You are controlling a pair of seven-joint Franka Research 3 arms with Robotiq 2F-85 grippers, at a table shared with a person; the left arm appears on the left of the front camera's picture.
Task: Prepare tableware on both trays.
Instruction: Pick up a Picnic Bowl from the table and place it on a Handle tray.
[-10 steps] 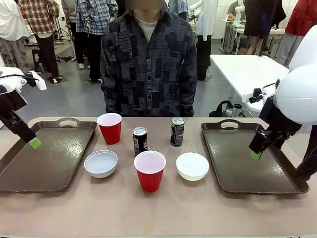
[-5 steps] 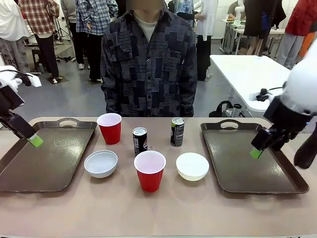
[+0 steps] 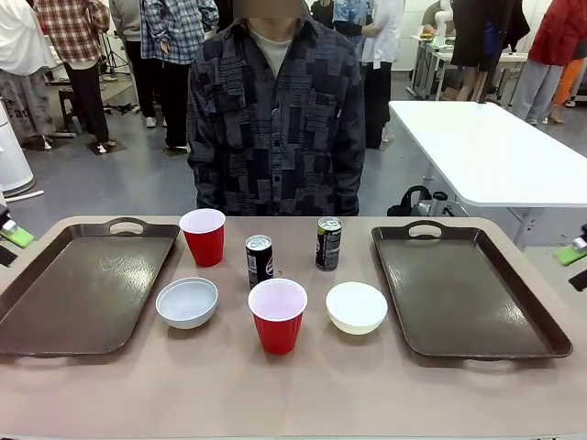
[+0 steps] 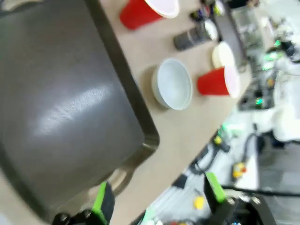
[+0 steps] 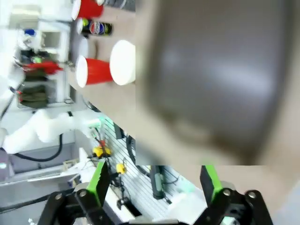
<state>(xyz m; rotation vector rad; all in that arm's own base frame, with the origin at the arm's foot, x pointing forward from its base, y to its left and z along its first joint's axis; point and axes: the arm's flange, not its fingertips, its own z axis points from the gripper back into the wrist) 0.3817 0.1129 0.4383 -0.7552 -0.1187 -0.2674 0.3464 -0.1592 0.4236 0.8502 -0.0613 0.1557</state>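
surface: tan table [image 3: 303, 394] | ends: left tray [image 3: 83, 293] and right tray [image 3: 459, 293], flat on it | between trays, upright, none touching: far red cup [image 3: 203, 236], near red cup [image 3: 277, 314], left can [image 3: 260, 260], right can [image 3: 328, 243] | flanking near red cup: left bowl [image 3: 187, 302], right bowl [image 3: 356, 306]

A shared lab hall: white worktable [image 3: 477, 151], standing onlookers [image 3: 78, 46], grey floor [image 3: 138, 188].

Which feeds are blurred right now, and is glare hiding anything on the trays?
Front view: sharp, evenly lit, faint sheen on the left tray. Left wrist view: smeared and tilted, a pale glare streak across that tray, the bowl beside it readable. Right wrist view: worst, the right tray a grey smudge.
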